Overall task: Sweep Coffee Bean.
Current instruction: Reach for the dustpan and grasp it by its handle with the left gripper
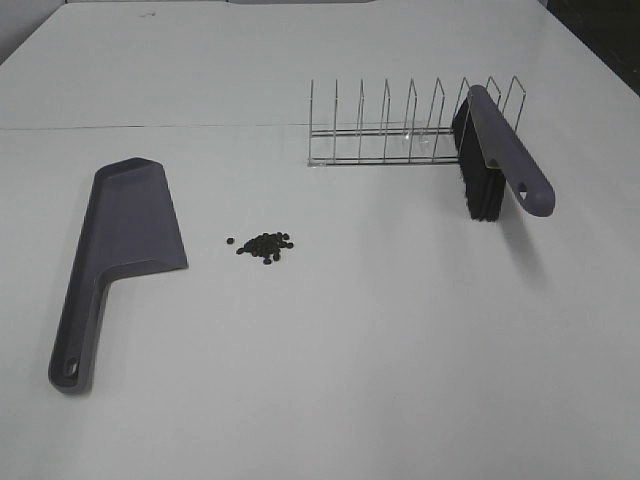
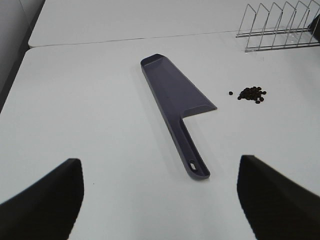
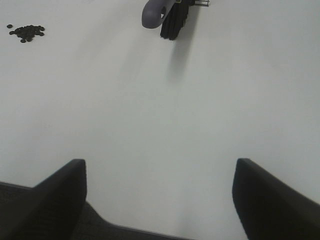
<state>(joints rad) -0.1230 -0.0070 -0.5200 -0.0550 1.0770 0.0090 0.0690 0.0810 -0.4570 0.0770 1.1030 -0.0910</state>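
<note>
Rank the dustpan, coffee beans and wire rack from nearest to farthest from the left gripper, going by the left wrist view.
1. Dustpan, handle end just ahead of the left gripper.
2. Coffee beans, beside the pan's wide end.
3. Wire rack, farthest, behind the beans.

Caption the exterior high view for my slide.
Grey-purple plastic dustpan left of dark coffee bean pile; black-bristled brush leaning on wire rack.

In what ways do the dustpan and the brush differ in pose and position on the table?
The dustpan lies flat on the table; the brush stands tilted against the wire rack, bristles down. The dustpan is close to the coffee beans; the brush is farther away, on their other side. The dustpan is all grey-purple; the brush has black bristles. Both have a grey-purple handle with a hole at its end.
</note>
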